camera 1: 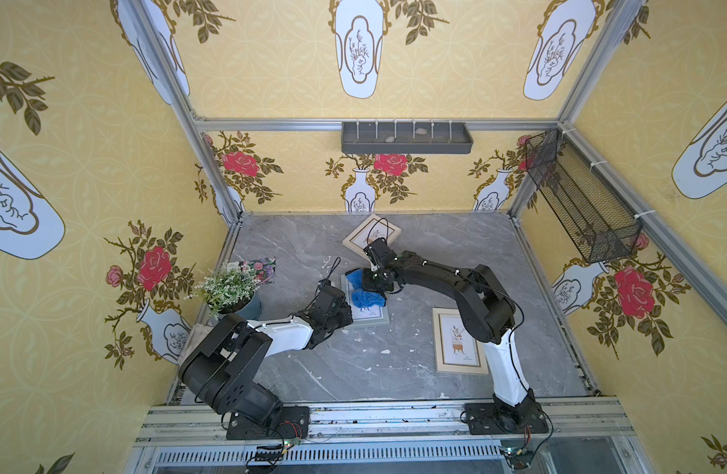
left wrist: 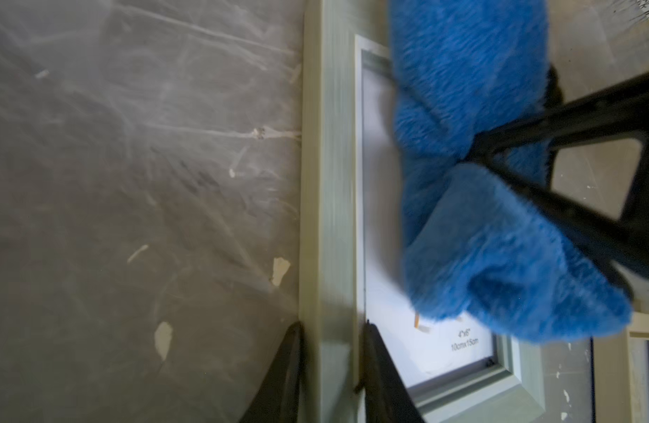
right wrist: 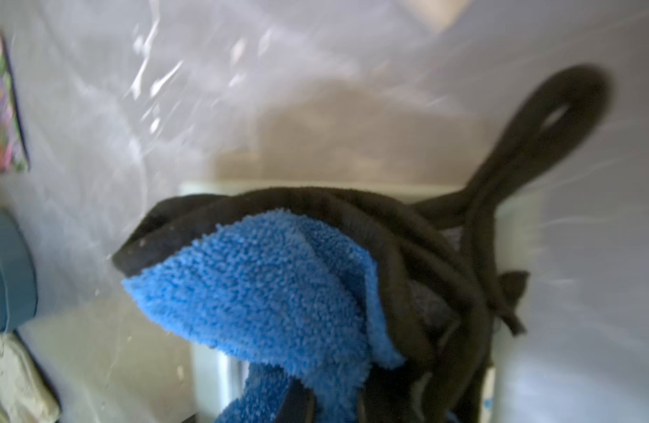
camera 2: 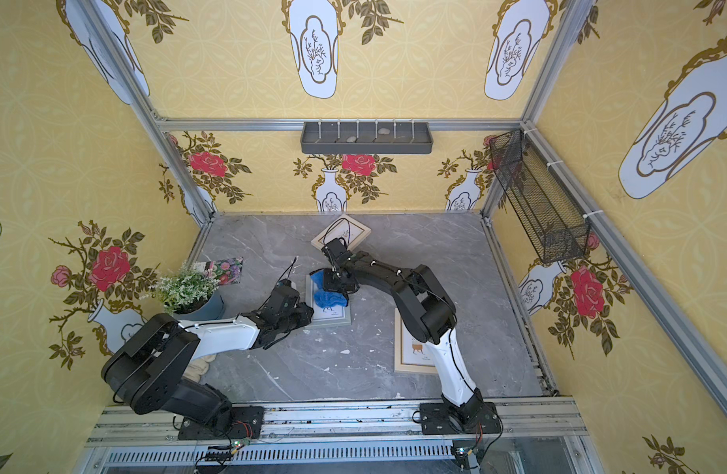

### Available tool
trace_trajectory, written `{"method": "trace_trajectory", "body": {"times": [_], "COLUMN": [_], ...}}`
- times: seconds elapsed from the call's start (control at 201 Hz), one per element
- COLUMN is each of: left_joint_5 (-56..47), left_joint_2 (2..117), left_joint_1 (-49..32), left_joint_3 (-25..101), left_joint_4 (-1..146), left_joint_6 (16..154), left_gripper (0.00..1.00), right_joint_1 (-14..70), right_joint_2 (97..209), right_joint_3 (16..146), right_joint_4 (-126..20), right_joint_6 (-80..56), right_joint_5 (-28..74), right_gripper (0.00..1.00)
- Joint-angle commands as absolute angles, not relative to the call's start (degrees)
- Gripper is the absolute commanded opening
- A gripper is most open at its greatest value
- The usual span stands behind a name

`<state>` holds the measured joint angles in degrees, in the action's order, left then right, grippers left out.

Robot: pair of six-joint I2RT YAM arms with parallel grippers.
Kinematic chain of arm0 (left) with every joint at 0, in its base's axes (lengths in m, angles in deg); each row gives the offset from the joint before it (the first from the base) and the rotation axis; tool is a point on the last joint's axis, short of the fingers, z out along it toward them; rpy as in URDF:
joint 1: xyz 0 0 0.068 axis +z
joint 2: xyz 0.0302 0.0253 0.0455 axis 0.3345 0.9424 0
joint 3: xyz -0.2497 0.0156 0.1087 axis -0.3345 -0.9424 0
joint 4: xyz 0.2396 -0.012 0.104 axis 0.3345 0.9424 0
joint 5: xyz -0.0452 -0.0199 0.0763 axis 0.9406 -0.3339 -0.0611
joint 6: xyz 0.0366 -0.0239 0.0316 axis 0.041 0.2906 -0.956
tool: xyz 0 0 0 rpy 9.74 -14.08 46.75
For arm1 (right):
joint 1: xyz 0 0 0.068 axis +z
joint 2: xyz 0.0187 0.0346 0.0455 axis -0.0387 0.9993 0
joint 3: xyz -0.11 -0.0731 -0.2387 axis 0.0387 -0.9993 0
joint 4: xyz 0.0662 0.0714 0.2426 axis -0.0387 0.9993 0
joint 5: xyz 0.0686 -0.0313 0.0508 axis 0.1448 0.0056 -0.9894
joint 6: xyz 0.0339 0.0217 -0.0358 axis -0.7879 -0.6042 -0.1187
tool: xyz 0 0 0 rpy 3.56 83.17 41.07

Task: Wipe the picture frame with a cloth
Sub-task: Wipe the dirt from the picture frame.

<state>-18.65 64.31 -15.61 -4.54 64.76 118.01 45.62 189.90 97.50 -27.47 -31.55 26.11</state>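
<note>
Marble tabletop (camera 1: 435, 254); frame (camera 1: 374, 317) lengthwise front-to-back

My right pincer (left wrist: 471, 152) buries its tips in the plush bright-blue microfibre cloth (camera 1: 368, 299). That cloth covers most of the print in the grey-green rectangular picture frame (camera 1: 370, 322). My left pincer (left wrist: 333, 326) is cut off at the edge of its wrist view, and its tips are concealed under its wrist in both top views. The right wrist view is blurred. My right arm (camera 1: 472, 295) masks part of the pale wooden frame (camera 1: 452, 357).
</note>
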Motion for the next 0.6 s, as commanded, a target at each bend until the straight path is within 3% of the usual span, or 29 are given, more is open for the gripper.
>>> {"method": "trace_trajectory", "body": {"times": [0.0,0.269,0.592], "left_joint_5": [-18.6,-19.5,-19.9], "left_joint_2": [65.7,64.7,64.7], "left_joint_1": [-15.6,-15.6,-15.6], "left_joint_3": [-5.5,-6.3,-5.3], "left_joint_4": [82.4,82.4,82.9], "left_joint_6": [117.9,118.3,118.6], "left_gripper": [0.19,0.19,0.19], "right_joint_1": [47.6,44.6,50.4], "right_joint_2": [190.8,179.4,181.2], "right_joint_3": [97.3,80.0,82.2], "right_joint_4": [-25.6,-28.9,-28.7], "right_joint_6": [-32.9,-35.4,-37.2], "right_joint_5": [24.8,25.4,24.1], "right_gripper": [0.07,0.08,0.07]}}
